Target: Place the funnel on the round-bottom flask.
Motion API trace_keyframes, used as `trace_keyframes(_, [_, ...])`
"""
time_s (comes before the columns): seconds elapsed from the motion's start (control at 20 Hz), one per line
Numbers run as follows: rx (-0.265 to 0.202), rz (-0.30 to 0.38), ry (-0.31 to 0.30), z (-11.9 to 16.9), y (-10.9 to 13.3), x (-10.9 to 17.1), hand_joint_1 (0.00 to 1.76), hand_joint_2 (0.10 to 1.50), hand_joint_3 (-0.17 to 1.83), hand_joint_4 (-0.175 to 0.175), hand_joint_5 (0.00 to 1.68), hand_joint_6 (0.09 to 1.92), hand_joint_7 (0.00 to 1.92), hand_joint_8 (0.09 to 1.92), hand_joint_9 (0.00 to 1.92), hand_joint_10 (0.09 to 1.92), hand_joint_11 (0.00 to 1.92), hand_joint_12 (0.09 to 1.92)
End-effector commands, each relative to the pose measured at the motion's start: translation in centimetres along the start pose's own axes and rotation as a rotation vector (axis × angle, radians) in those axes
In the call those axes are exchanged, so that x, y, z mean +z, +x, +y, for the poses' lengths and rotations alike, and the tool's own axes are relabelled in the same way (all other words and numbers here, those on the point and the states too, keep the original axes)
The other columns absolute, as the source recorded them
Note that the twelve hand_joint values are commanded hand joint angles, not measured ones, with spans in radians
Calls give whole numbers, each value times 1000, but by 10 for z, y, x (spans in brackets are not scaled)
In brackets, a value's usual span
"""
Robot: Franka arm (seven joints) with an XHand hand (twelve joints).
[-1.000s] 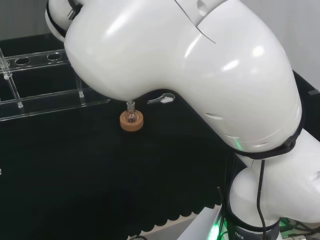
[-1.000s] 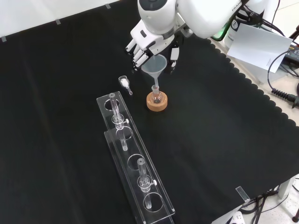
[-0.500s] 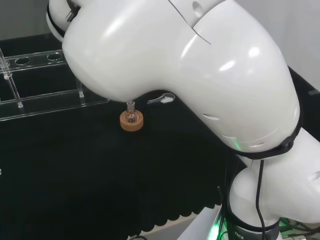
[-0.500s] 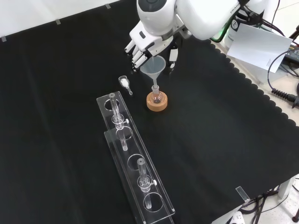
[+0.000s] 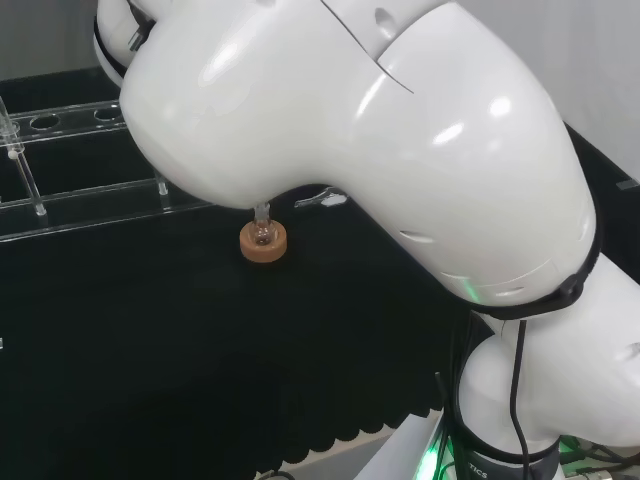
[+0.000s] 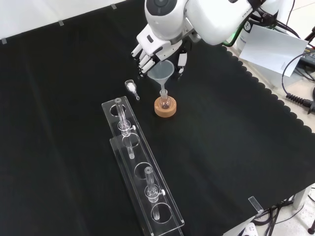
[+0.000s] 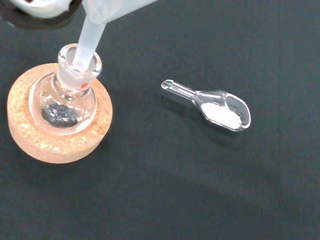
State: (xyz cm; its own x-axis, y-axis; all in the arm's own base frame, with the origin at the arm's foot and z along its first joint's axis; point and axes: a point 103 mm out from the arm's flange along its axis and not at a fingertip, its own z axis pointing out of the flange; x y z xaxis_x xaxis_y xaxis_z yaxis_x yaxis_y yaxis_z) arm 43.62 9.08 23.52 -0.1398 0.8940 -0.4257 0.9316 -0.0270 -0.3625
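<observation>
Covering everything is the black cloth of the worktop (image 6: pixel 59 123), and above its far side in the front view hangs the white arm (image 6: pixel 211 19), whose hand (image 6: pixel 147 46) sits just over the funnel. Next in size is the long clear rack (image 6: pixel 142 172), lying nearer the camera in the front view with a few glass tubes standing in it. Beyond its far end stands the cork ring (image 6: pixel 165 106), a stand that cradles the small round-bottom flask (image 7: pixel 67 97). The funnel (image 6: pixel 162 71) rises from the flask; the wrist view shows its stem (image 7: pixel 87 42) already inside the glass neck, so it appears seated or very nearly so. The hand's fingers (image 6: pixel 142 56) are bent down along one side of the funnel's cone and a dark thumb (image 6: pixel 181 60) stands at the other, yet I cannot tell whether they are touching the rim or standing just clear of it. Smallest is a clear scoop (image 7: pixel 212 105) with white powder, lying on the cloth beside the ring. I judge the funnel light, smooth and slippery, stiff enough to hold by the wide rim, while the thin glass neck below looks fragile, so any sideways nudge could tip the flask in its ring.
</observation>
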Motion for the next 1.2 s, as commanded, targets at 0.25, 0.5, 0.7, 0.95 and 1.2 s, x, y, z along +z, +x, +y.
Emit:
trace_keyframes(0.25, [10,-50,8,0,0,3,738,692,496,-56,463,717,581,807,868,678,443,1288])
trace_keyframes(0.5, [4,-48,7,0,1,5,738,692,496,-56,464,718,578,806,863,677,443,1288])
trace_keyframes(0.7, [7,-49,8,1,4,6,739,691,497,-56,463,718,571,805,857,677,443,1288])
trace_keyframes(0.95, [3,-39,11,2,3,8,739,691,497,-56,462,718,565,806,853,679,444,1288])
trace_keyframes(1.2, [-5,-32,12,4,10,11,739,691,498,-57,461,717,560,808,851,681,444,1287])
